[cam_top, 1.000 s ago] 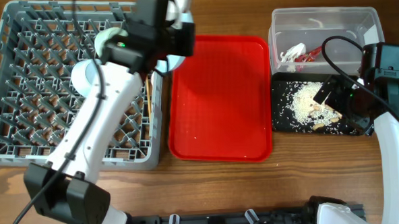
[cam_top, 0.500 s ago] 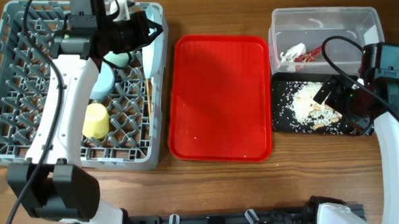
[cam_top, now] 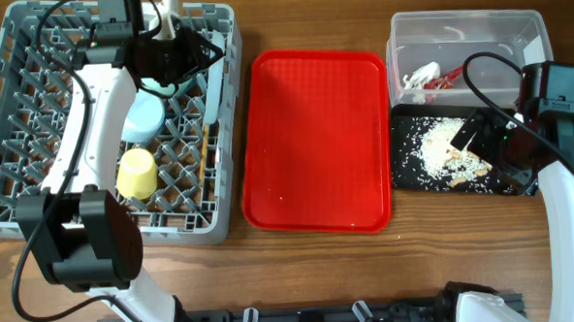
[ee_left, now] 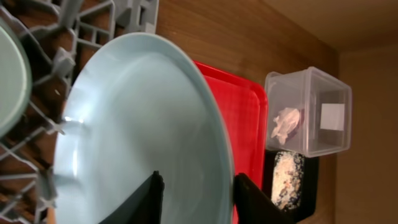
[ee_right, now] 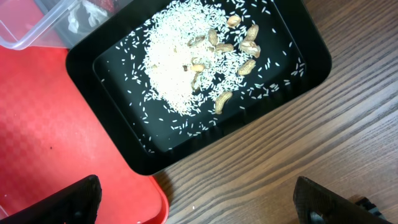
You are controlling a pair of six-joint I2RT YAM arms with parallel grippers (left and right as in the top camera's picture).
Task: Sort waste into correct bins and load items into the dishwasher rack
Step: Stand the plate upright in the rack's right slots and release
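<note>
My left gripper (cam_top: 187, 57) is opening on the rim of the round white plate (cam_top: 215, 86), which stands on edge in the right side of the grey dishwasher rack (cam_top: 15, 144). In the left wrist view the plate (ee_left: 137, 124) fills the frame between my fingers (ee_left: 199, 188). A pale green-blue bowl (cam_top: 142, 119), a yellow cup (cam_top: 137, 172) and chopsticks (cam_top: 207, 150) sit in the rack. My right gripper (cam_top: 488, 138) is open and empty over the near edge of the black tray (ee_right: 298, 74) of rice crumbs (ee_right: 177, 68). The clear tub (cam_top: 466, 27) holds the white scrap (cam_top: 421, 76) and red wrapper (cam_top: 448, 77).
The red serving tray (cam_top: 315, 140) lies bare between the rack and the bins. Peanuts (ee_right: 239, 46) lie among the rice. A black cable (cam_top: 482, 70) loops over the tub. Bare wooden table (ee_right: 280, 162) runs along the front.
My left arm swung back over the rack and brought the plate from above the rack's right edge down into its right side. The right arm has not moved.
</note>
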